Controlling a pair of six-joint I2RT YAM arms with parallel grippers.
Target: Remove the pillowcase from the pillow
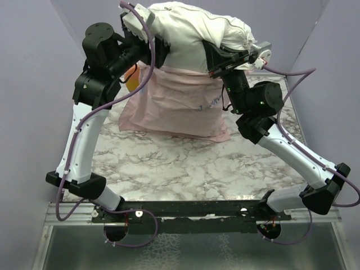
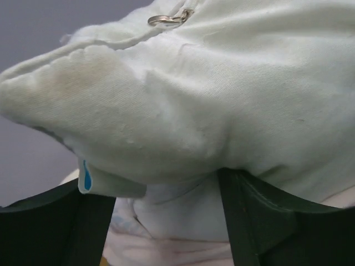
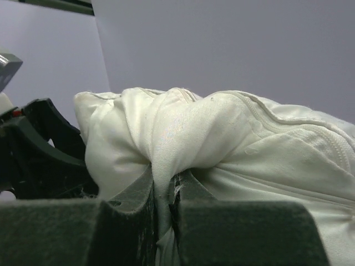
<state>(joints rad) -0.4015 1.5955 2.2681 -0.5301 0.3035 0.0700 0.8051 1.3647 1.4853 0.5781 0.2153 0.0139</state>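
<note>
Pillow, plump off-white rectangular cushion [image 1: 191,31], aloft, long axis left-to-right. Right tool [image 3: 163,194] pinched shut on pillow's right-end fold; left tool [image 2: 166,191] astride pillow's left corner, jaws apart, grip unclear. Thin pale-pink fabric pillowcase [image 1: 180,104] sagging straight below pillow onto marbled bench [image 1: 185,163].

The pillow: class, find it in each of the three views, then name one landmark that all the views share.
Top external: the pillow sits top centre, with the pillowcase just below it.
Left wrist: the pillow fills most of the frame, bulging over the fingers of the left gripper.
Right wrist: the pillow spans centre and right, a fold pinched in the right gripper.
Shared landmark: the purple-grey wall behind.
</note>
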